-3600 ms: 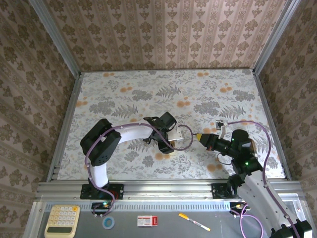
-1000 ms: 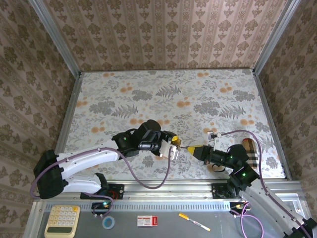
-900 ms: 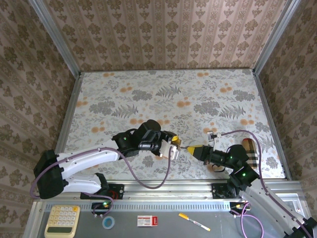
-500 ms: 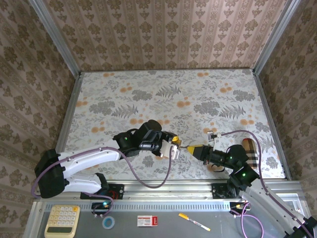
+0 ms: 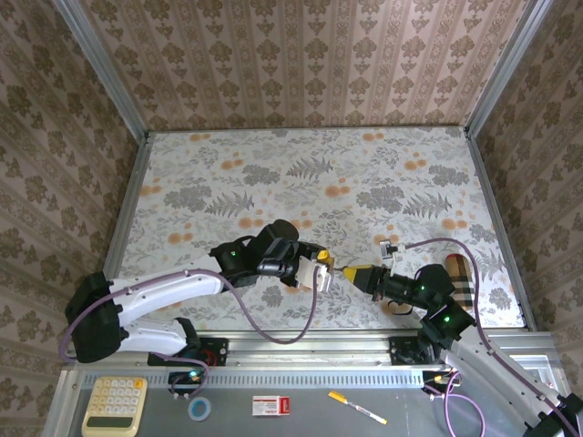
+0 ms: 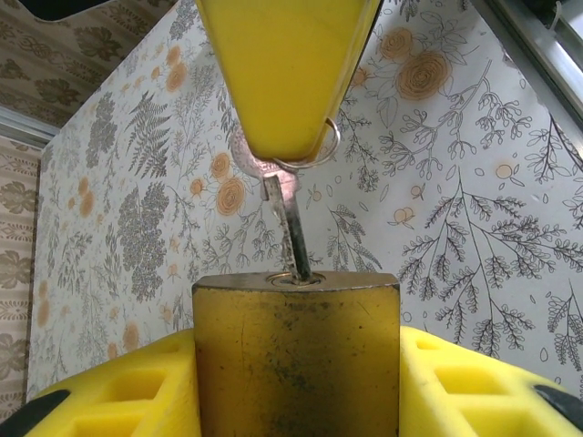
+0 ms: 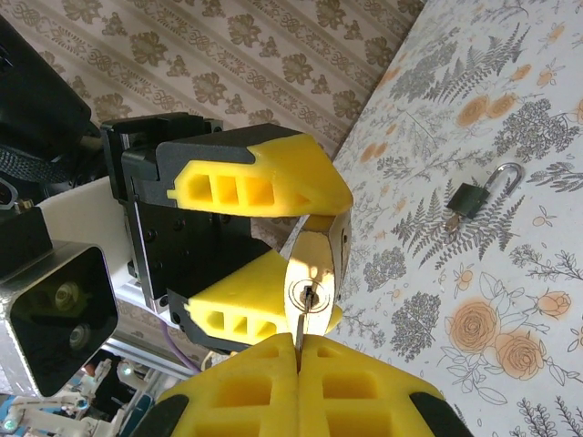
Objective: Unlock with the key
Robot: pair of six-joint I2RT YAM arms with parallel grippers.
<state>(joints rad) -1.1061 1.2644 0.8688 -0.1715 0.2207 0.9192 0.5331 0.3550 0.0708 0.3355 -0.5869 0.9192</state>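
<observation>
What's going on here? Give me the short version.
The left gripper is clamped on a brass padlock, with its keyhole turned toward the other arm. The right gripper is shut on the key, and the key's tip is only at the keyhole. It has not been turned yet. A small dark padlock lies on the table near the right arm.
</observation>
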